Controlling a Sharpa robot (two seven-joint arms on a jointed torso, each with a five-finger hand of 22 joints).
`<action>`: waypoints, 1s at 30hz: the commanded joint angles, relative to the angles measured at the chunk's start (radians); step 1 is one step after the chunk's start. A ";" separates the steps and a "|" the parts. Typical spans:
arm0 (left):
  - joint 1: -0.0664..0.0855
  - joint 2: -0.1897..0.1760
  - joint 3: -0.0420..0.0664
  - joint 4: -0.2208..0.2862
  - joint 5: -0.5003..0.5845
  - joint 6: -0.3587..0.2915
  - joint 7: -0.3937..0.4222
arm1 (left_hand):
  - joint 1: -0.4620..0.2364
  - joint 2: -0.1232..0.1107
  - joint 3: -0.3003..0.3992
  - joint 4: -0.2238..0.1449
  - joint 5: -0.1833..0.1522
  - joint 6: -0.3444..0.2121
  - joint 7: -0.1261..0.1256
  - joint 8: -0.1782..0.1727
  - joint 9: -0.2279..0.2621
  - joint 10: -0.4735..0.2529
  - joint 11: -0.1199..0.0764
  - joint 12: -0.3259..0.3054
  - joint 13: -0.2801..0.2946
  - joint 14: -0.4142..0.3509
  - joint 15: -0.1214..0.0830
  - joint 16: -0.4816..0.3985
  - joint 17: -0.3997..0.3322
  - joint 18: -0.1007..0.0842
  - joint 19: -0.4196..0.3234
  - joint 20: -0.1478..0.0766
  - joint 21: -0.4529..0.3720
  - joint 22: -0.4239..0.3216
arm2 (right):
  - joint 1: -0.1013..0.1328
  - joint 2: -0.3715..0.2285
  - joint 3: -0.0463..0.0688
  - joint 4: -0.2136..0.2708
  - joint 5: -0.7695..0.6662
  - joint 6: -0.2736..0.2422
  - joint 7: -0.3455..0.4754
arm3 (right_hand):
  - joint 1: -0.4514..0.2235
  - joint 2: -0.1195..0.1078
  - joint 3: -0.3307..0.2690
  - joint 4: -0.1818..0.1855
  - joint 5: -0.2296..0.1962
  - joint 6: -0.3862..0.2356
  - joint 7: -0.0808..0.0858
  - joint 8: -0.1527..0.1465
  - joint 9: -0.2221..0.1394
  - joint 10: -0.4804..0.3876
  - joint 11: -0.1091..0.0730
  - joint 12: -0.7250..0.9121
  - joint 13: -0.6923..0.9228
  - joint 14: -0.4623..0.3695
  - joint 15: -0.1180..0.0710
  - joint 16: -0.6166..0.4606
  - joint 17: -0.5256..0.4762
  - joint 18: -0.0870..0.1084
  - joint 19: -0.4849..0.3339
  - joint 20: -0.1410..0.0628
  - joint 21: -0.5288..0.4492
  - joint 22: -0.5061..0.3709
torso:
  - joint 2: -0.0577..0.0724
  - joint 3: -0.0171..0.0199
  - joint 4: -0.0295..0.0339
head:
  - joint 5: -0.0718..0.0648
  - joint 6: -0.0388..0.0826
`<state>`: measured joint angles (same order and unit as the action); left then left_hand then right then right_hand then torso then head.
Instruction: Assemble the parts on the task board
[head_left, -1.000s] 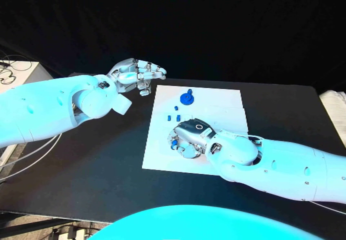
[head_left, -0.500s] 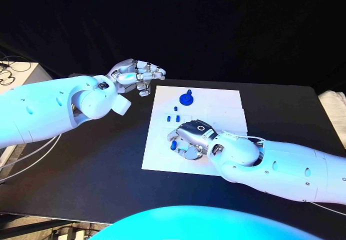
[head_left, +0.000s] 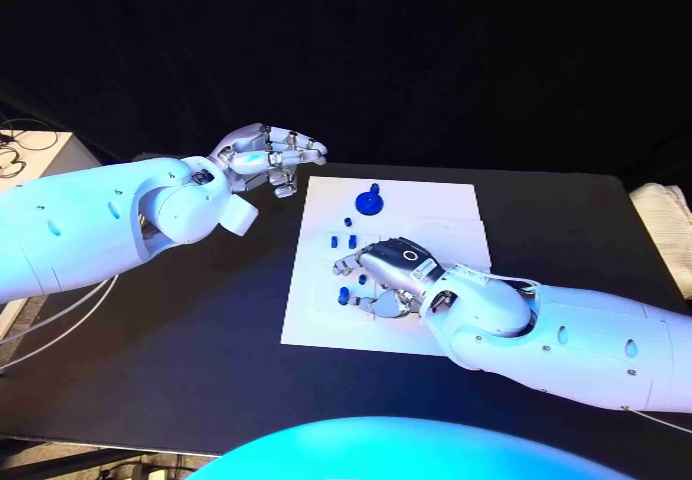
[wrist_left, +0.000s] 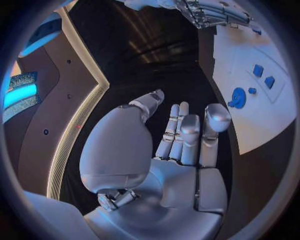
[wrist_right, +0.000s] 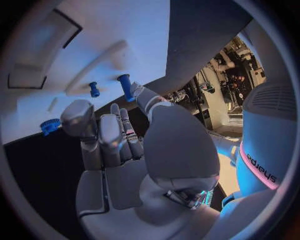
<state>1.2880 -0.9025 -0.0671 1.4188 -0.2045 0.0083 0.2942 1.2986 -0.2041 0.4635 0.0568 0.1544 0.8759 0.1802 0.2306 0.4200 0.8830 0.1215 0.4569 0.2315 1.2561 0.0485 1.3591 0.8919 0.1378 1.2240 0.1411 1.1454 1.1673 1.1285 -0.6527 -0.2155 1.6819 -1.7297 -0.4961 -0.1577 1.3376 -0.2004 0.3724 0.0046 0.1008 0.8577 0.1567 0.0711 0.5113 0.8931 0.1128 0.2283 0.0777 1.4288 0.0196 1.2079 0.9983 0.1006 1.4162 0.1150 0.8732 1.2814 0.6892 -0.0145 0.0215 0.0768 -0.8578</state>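
The white task board lies in the middle of the black table. On its far part sit a round blue gear and three small blue pieces. A blue peg lies at the board's left side. My right hand hovers low over the board's middle with fingers apart, holding nothing. In the right wrist view the peg sits just past the thumb tip of that hand; whether they touch is unclear. My left hand is raised beyond the board's far left corner, empty, its fingers apart.
The left wrist view shows the board with the gear and three small pieces. The right wrist view shows a recess in the board. A pale object lies at the table's right edge.
My right hand has shifted slightly toward the board's middle and its fingers have spread; the blue peg now lies clear beside them. The left hand has stayed raised in place.
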 joint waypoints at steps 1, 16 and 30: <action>0.000 0.003 0.001 -0.001 0.006 0.018 0.006 | 0.004 0.004 0.000 0.004 -0.003 -0.007 -0.002 0.006 0.001 -0.005 0.002 -0.007 -0.001 -0.001 0.004 0.004 -0.001 -0.018 -0.001 0.006 -0.003 -0.001 | 0.007 -0.019 0.003 0.021 0.050 -0.069 0.038 | 0.013 0.006 -0.008 0.006 0.010 -0.006 -0.002 0.002 -0.001 -0.001 -0.002 0.015 0.000 0.001 0.000 0.010 0.007 0.012 0.013 -0.001 0.013 0.005 | 0.000 0.0008 0.0000 | -0.006 0.006; 0.000 0.000 0.000 -0.001 0.006 0.013 0.010 | 0.005 0.004 -0.002 0.006 -0.004 -0.007 -0.002 0.006 0.001 -0.005 0.002 -0.006 -0.002 -0.003 0.004 0.003 -0.005 -0.018 -0.003 0.006 -0.006 -0.003 | 0.107 -0.317 0.016 0.120 0.614 0.061 0.099 | -0.064 -0.028 0.063 0.091 0.036 0.103 -0.022 0.050 0.002 0.343 -0.069 0.315 0.188 0.090 -0.053 0.202 0.285 -0.039 0.094 -0.050 0.336 0.151 | -0.012 -0.0042 -0.0091 | -0.074 0.028; -0.010 -0.009 -0.001 0.016 0.007 0.015 0.011 | 0.005 0.004 -0.003 0.006 -0.004 -0.007 -0.002 0.006 0.001 -0.004 0.002 -0.006 -0.002 -0.003 0.004 0.003 -0.005 -0.017 -0.004 0.006 -0.007 -0.004 | 0.105 -0.506 0.007 0.179 0.515 0.143 -0.092 | -0.164 -0.001 -0.085 0.247 0.045 0.106 -0.040 0.142 0.044 0.616 -0.077 1.283 1.402 0.132 -0.057 0.341 0.524 -0.068 0.123 -0.054 0.513 0.232 | -0.023 -0.0039 -0.0169 | -0.114 0.035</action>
<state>1.2792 -0.9120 -0.0688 1.4310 -0.2042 0.0091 0.2951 1.2986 -0.2041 0.4608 0.0595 0.1544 0.8759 0.1802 0.2306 0.4200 0.8830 0.1214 0.4569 0.2307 1.2561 0.0485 1.3591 0.8880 0.1379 1.2215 0.1437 1.1414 1.1649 1.2360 -1.1573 -0.2080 1.8529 -1.1512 -0.3970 -0.1705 1.1826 -0.2014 0.2866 0.2488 0.1447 0.9610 0.1210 0.2089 0.5546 1.4636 0.0394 1.5088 1.3082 1.4649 -0.0343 1.5447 1.3082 0.0451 1.4681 0.0625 1.3849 1.3079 0.6692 -0.0183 0.0053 -0.0324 -0.8226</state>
